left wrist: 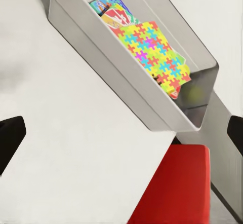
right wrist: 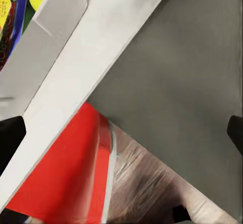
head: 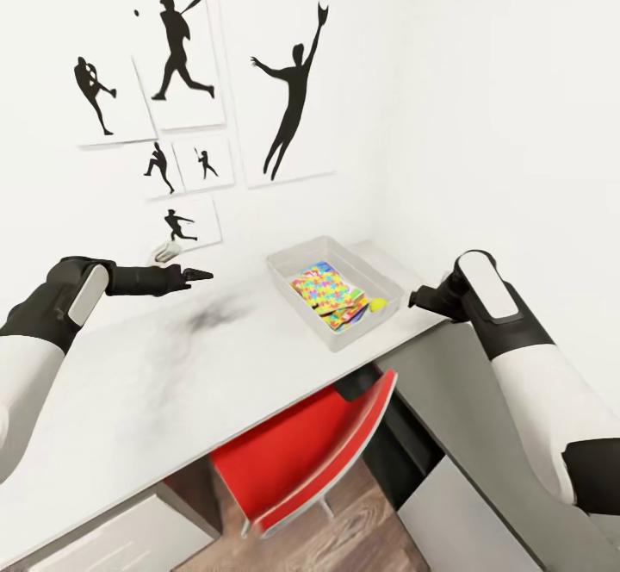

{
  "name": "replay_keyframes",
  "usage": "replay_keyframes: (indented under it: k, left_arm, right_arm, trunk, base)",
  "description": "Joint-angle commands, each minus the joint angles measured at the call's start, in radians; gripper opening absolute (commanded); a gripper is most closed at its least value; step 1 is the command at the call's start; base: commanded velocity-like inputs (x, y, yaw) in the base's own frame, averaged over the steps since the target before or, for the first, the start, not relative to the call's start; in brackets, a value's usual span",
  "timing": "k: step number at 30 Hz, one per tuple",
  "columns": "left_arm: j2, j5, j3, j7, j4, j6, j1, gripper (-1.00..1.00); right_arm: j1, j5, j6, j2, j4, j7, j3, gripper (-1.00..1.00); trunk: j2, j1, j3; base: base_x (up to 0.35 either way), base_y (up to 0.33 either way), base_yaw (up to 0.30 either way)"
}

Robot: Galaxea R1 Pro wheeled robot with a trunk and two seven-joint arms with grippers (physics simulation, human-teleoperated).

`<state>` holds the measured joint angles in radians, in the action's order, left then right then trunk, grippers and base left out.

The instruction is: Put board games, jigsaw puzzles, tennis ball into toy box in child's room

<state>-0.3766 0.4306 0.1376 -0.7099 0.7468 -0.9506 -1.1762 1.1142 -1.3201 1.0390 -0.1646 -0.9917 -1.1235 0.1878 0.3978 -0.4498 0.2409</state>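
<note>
Both tools, left (head: pixel 196 275) and right (head: pixel 419 298), hang empty with fingers apart beside the toy box (head: pixel 297 293), which holds a jigsaw puzzle (head: pixel 325 290), tennis ball (head: pixel 377 304) and board games (left wrist: pixel 109 11) on the surface (head: pixel 129 382).

One desk (head: pixel 172 382) stands against the wall, with one toy box (head: pixel 297 283) on it. Inside the box, one jigsaw puzzle (head: pixel 325 289) shows fully on top; colourful card edges beneath it cannot be counted. One tennis ball (head: pixel 377 304) lies in the box. One red chair (head: pixel 293 460) sits under the desk. Six silhouette sports pictures (head: pixel 293 81) hang on the wall. Two robot arms (head: pixel 52 313) reach forward.
</note>
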Motion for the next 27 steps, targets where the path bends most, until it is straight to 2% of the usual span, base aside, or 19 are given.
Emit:
replay_keyframes:
  k: [1,6,12,15,20,24,27]
  left_arm:
    - [-0.001,0.001,0.002,-0.002,0.000,-0.004,-0.001,1.00]
    - [-0.001,0.001,0.002,-0.002,0.000,-0.004,-0.001,1.00]
    - [-0.002,-0.001,0.002,-0.001,0.000,-0.002,-0.001,1.00]
    - [-0.002,-0.001,0.003,-0.001,0.000,0.000,0.000,1.00]
    - [-0.003,-0.001,0.002,-0.001,-0.001,0.001,0.000,1.00]
    - [-0.026,0.003,0.002,-0.003,-0.001,0.001,0.000,1.00]
    - [-0.031,0.004,0.003,-0.003,-0.001,0.001,0.000,1.00]
  right_arm:
    - [0.001,-0.009,0.005,-0.004,0.000,-0.010,0.003,1.00]
    - [-0.003,-0.010,0.007,-0.014,0.002,-0.008,0.003,1.00]
    - [-0.010,-0.014,0.006,-0.052,0.007,-0.001,0.001,1.00]
    - [-0.012,-0.014,0.005,-0.061,0.008,0.001,0.001,1.00]
    - [-0.032,-0.016,0.006,-0.064,0.011,0.003,0.000,1.00]
    - [-0.039,-0.016,0.005,-0.064,0.010,0.003,-0.001,1.00]
    - [-0.040,-0.016,0.004,-0.064,0.009,0.002,-0.001,1.00]
  trunk:
    - [0.002,0.000,0.001]
    - [0.002,0.000,-0.007]
    - [0.002,0.000,-0.017]
    - [0.002,0.000,-0.021]
    - [0.002,0.000,-0.029]
    - [0.002,0.000,-0.035]
    - [0.002,0.000,-0.040]
  base:
    - [-0.270,0.182,-0.139]
    - [-0.265,0.188,-0.139]
    - [-0.261,0.194,-0.141]
    - [-0.261,0.195,-0.146]
    - [-0.261,0.195,-0.149]
    - [-0.261,0.195,-0.151]
    - [-0.261,0.195,-0.151]
